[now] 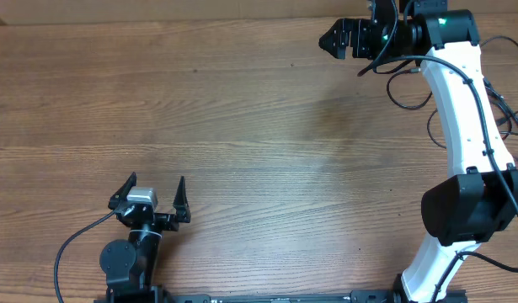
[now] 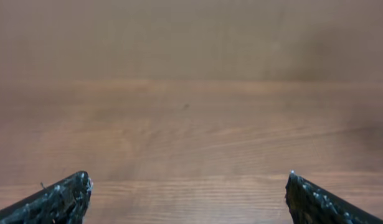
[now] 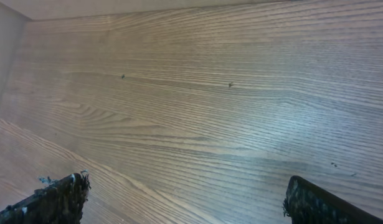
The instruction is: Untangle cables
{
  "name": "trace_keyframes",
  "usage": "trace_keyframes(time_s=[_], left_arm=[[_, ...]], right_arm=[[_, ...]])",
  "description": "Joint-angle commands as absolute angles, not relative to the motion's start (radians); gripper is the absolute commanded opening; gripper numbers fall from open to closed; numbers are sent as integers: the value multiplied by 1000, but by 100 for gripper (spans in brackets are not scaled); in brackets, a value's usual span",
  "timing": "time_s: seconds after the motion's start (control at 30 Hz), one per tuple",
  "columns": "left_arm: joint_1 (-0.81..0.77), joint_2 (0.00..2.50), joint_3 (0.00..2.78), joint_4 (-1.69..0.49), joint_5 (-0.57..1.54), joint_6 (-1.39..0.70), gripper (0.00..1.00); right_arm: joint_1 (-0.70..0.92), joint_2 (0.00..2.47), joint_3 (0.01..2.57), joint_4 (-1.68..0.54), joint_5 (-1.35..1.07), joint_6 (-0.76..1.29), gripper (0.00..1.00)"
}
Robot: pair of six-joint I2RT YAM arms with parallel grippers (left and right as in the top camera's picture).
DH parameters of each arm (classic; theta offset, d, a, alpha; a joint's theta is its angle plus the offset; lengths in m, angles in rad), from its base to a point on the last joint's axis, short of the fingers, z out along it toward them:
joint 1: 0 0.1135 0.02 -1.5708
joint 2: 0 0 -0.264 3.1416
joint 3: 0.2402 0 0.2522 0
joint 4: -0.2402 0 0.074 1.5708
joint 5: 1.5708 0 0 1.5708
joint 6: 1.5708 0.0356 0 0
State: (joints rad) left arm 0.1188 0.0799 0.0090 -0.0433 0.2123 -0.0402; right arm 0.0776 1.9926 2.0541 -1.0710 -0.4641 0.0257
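Observation:
Thin black cables lie in loose strands on the table at the far right: one loop (image 1: 408, 106) just left of the white right arm, more strands (image 1: 504, 114) on its right side. The arm hides part of them. My right gripper (image 1: 328, 39) is at the far edge, left of the cables and apart from them. It is open and empty in the right wrist view (image 3: 185, 180), which shows only bare wood. My left gripper (image 1: 156, 182) is at the near left, far from the cables. It is open and empty in the left wrist view (image 2: 188, 179).
The wooden table (image 1: 259, 135) fills the view. A thicker black wire (image 1: 73, 240) curves out from the left arm's wrist. The right arm's white link (image 1: 461, 109) and black joint (image 1: 469, 206) stand along the right side.

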Motion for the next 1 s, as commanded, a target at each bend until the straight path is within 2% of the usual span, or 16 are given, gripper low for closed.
trace_keyframes(time_s=[0.0,0.23,0.97], left_arm=[[122,1,5,-68,138,-67,100],[72,3,5,-73,100,-39,100],[73,4,5,-71,104,-41,100]], right_arm=[[77,1958,2048,-1069,-465,23,100],[78,1958,2048,-1069,-465,23,100],[77,1958,2048,-1069,-465,23,100]])
